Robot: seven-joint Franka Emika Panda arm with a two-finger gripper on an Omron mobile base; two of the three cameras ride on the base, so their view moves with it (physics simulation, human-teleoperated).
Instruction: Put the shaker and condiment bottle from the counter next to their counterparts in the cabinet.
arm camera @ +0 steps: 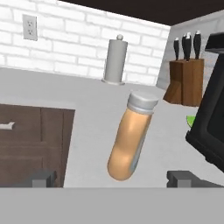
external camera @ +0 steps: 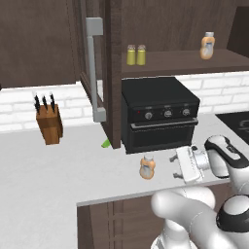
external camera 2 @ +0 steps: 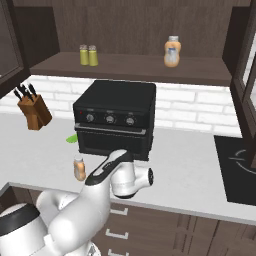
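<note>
One orange condiment bottle (external camera: 147,167) (external camera 2: 79,167) (arm camera: 129,140) stands on the counter (external camera: 58,175) in front of the black oven. My gripper (external camera: 174,166) (arm camera: 112,179) is level with it, just to its right, and points at it. The fingers are open, the bottle sits a little ahead of them, and nothing is held. On the cabinet shelf (external camera: 185,62) (external camera 2: 130,67), two yellow-green shakers (external camera: 136,54) (external camera 2: 88,55) stand side by side at the left. A matching orange bottle (external camera: 207,46) (external camera 2: 172,51) stands further right.
The black oven (external camera: 160,114) (external camera 2: 115,117) sits under the shelf. The open cabinet door with its grey bar handle (external camera: 95,68) juts out left of the oven. A knife block (external camera: 48,124) (external camera 2: 34,111), a green scrap (external camera: 105,143), a paper towel holder (arm camera: 116,59) and a cooktop (external camera 2: 240,170) are also there.
</note>
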